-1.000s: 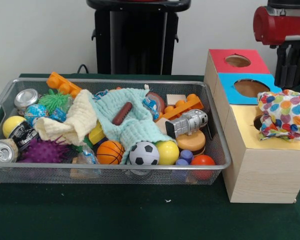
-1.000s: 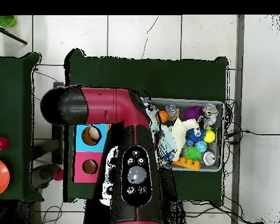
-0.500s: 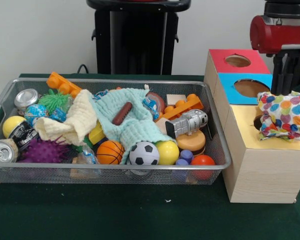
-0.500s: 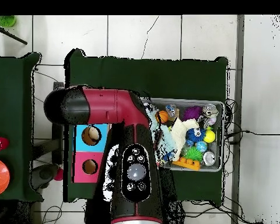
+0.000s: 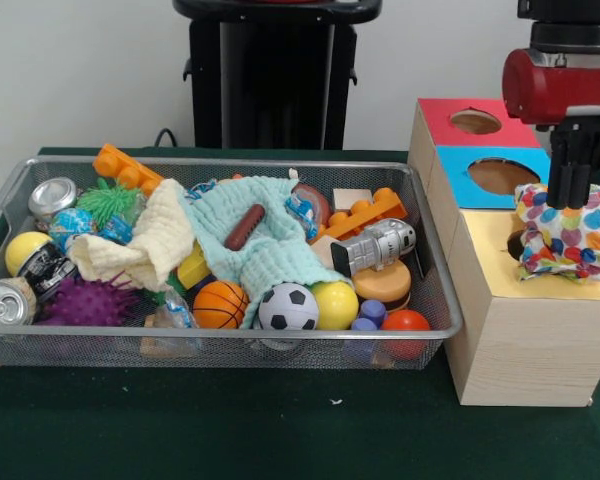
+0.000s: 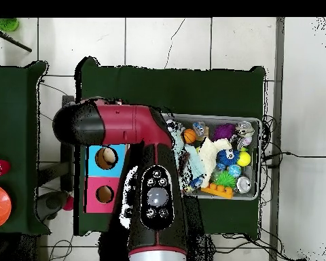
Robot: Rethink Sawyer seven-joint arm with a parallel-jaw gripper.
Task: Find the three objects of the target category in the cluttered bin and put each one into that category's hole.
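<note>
- Wire bin (image 5: pixel 435 300): soccer ball (image 5: pixel 288 307) and basketball (image 5: pixel 220 304) sit at its near edge; mint cloth (image 5: pixel 270 240) lies behind them.
- At 3 o'clock of the bin, polka-dot cloth (image 5: pixel 570 228) lies on the box's yellow section (image 5: pixel 490 250).
- Gripper (image 5: pixel 568 185) reaches the cloth's far edge; fingers are shut.

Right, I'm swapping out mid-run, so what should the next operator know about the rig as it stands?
Gripper: down over the yellow section of the sorting box, at the top of the polka-dot cloth; shut.
Polka-dot cloth: bunched on the yellow section, covering most of its hole, not dropped through.
Cream cloth and mint-green cloth: in the wire bin, among the toys.
Done: nothing visibly inside a hole.
Left: probably get the polka-dot cloth in, then the other two cloths.
</note>
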